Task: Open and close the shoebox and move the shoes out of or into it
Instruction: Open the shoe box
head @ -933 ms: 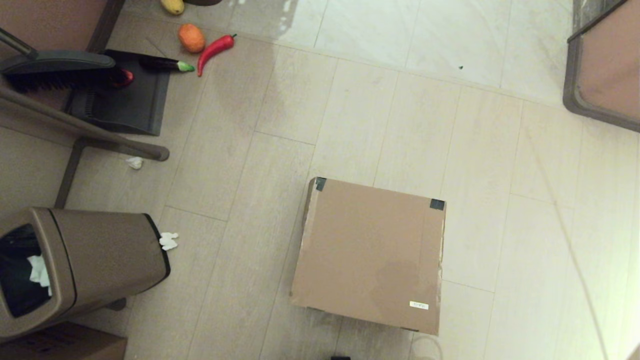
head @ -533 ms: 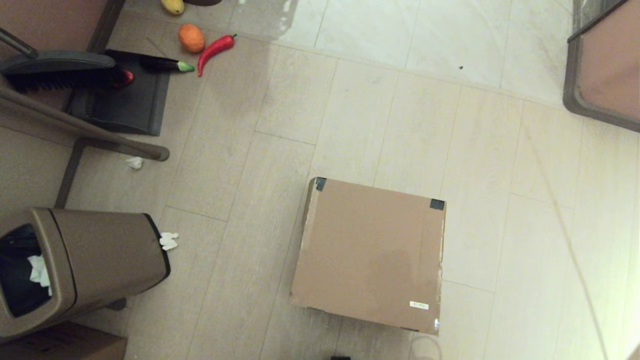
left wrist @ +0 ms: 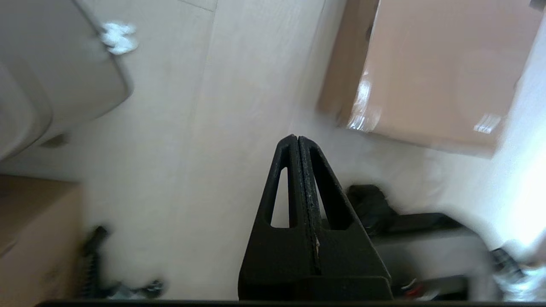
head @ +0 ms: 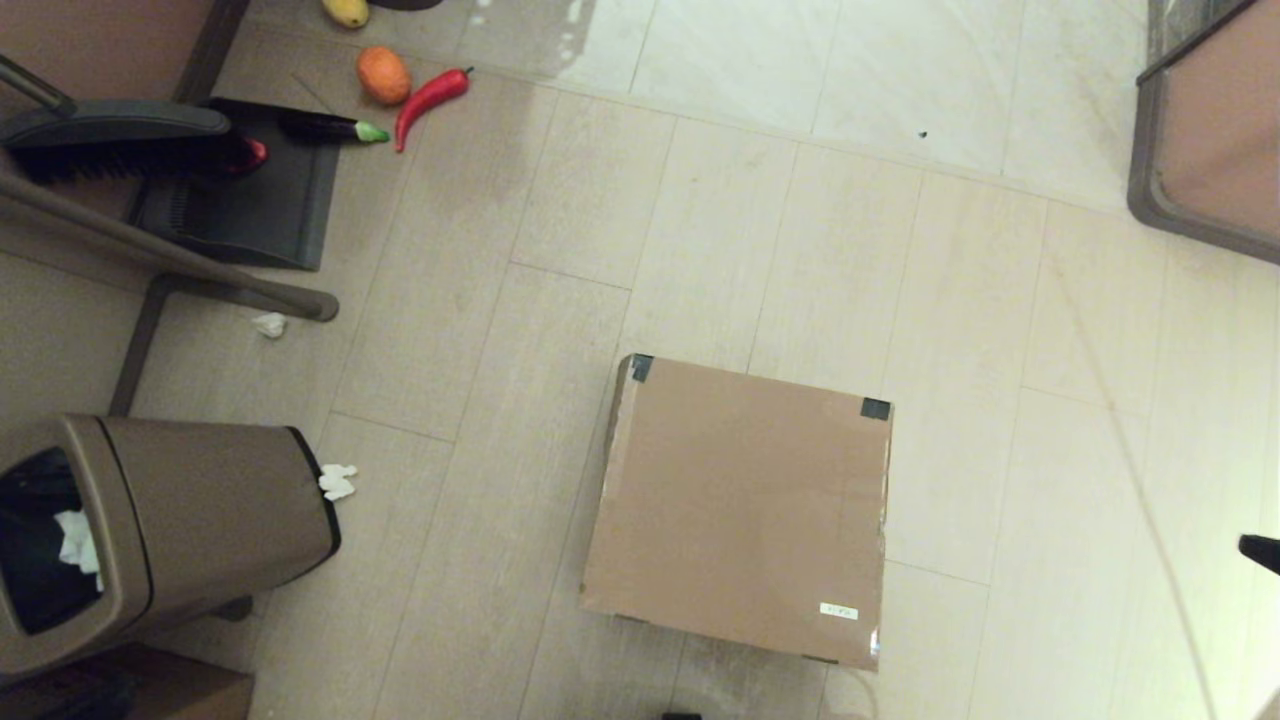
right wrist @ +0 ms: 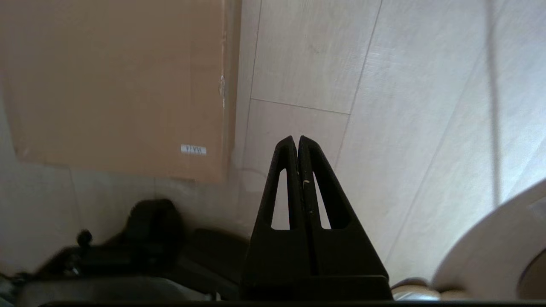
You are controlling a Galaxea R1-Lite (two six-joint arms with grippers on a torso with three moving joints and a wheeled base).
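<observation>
- The shoebox (head: 740,505) is seen lying on the tiled floor (head: 500,400) in front of the robot, slightly right of centre in the head view, with its lid shut flat; the shoes are not visible anywhere.
- Black tape (head: 874,408) is seen at the two far lid corners, so the hinge is judged to run along the far edge, while the white label (head: 838,611) marks the near edge that would have to be lifted.
- The left gripper (left wrist: 297,143) is held over bare floor, its fingers pressed together on nothing; the shoebox (left wrist: 435,72) lies ahead of it and off to its right.
- The right gripper (right wrist: 297,143) is likewise closed and empty, with the shoebox (right wrist: 115,85) ahead and to its left, the labelled corner nearest.
- Only a dark tip (head: 1260,550) of the right arm is seen at the head view's right edge, level with the box's near half.
- The right arm is judged the nearer to the label corner.
</observation>
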